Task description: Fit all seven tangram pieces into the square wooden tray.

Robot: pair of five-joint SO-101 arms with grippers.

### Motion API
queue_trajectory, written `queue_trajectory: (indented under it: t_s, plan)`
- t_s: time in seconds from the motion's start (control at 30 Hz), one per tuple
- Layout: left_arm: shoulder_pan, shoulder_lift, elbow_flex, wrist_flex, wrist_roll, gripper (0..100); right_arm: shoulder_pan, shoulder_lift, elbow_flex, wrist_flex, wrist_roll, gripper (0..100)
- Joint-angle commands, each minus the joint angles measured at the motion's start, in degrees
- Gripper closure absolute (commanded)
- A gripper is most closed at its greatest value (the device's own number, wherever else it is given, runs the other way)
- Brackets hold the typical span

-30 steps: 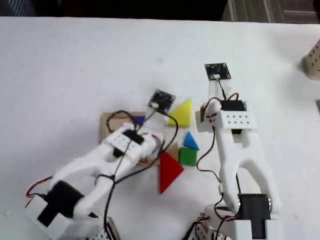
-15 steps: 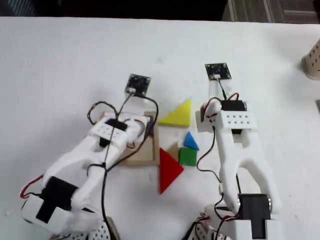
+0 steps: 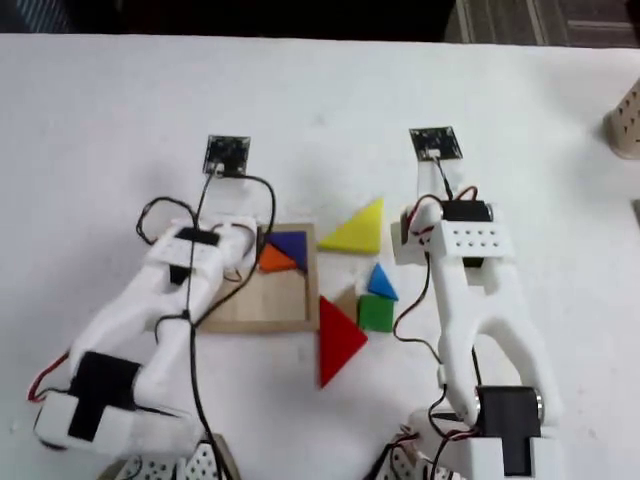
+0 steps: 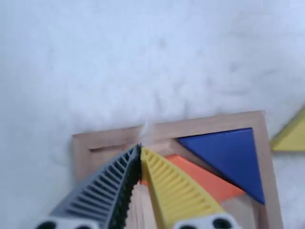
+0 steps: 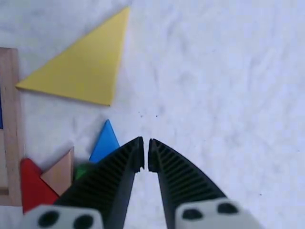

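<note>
The left gripper [image 4: 139, 151] has its two ribbed fingers pressed together with nothing between them, their tips poised over the bare wooden floor of the tray [image 4: 190, 126] just beside the orange piece [image 4: 205, 179]; pinched shut like this, it probably serves as a blunt pusher for nudging a piece flat rather than for lifting one. The orange piece touches the long edge of the blue triangle [image 4: 228, 152], which is tucked into a tray corner with its two short sides along the rim, a sensible seat because it leaves one open stretch of floor for the rest. How the orange piece ends is hard to say, since the yellow finger covers part of it. The right gripper [image 5: 146, 150] is likewise closed and empty, hanging over the white table [image 3: 120, 120] on the far side of the loose pieces from the tray, seemingly parked there so that it does not crowd the tray. Near it lie the five pieces not yet placed: the small blue triangle [image 5: 106, 142] closest, the green square [image 5: 83, 169] beside that, a tan piece [image 5: 59, 174] touching the red triangle [image 5: 31, 188], and the yellow triangle [image 5: 81, 71] a little apart with one tip near the tray's rim. By my judgement two of seven are seated, and the big yellow and red triangles should go in before the small ones fill the gaps
</note>
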Motion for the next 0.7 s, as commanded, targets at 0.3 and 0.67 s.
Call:
queue_trajectory:
  t_s: [0.3,0.67]
  plan:
    - [0.4,6.0,-8.9,8.0,0.4,98,0.5,-0.1,-0.4,-0.7,-0.4,97.4]
    - [1.0,5.9,-8.9,19.2,0.3,98,0.6,-0.1,-0.5,-0.8,1.8,97.7]
